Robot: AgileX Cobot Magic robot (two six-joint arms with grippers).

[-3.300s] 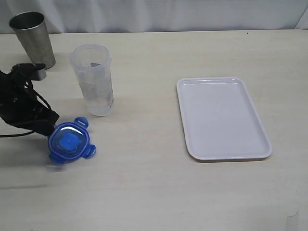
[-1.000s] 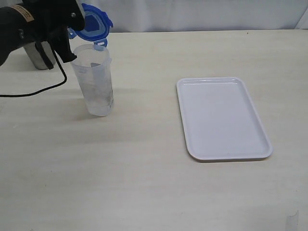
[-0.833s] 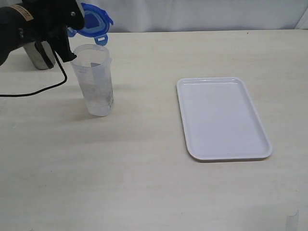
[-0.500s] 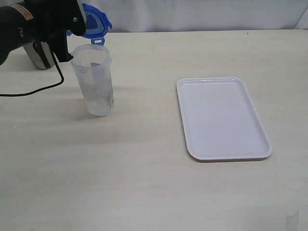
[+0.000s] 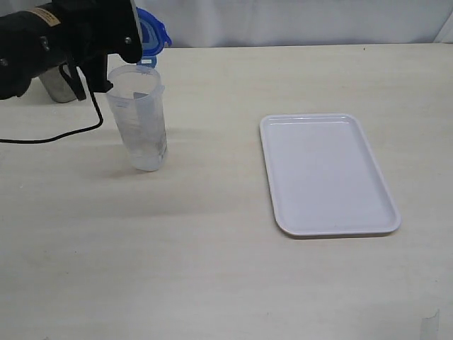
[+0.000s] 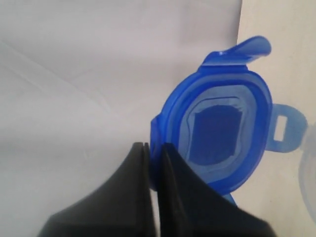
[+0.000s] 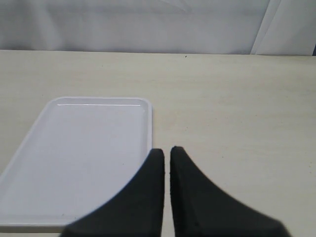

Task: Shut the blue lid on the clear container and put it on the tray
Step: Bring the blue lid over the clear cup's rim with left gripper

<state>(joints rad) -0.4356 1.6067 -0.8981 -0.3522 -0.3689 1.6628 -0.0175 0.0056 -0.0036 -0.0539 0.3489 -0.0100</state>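
Note the left hand (image 6: 154, 148) pinched shut on 1 edge of the blue lid (image 6: 222, 131), carried in the air and steeply tilted, flaps splayed outward, 1 broad face toward the wrist camera; which face, not clear. Find the clear container (image 5: 138, 120) upright on the table (image 5: 226, 269) just below that hand, mouth open, apart from the lid; find the tray (image 5: 325, 177) well apart from that hand, bare, just ahead of the right hand (image 7: 167, 152), closed on nothing.

Step in hand, as judged: seating the lid. To do it well:
- tip the lid flat, sealing face down;
- centre it over the mouth before lowering;
- match its outline to the rim;
- lower slowly and press straight down, since a tall narrow container probably tips under a sideways push;
- keep every flap outside the rim, none folded under;
- steady the container with the right hand if needed;
- steer clear of the metal cup (image 5: 56, 83) near the left hand, on the side away from the tray.
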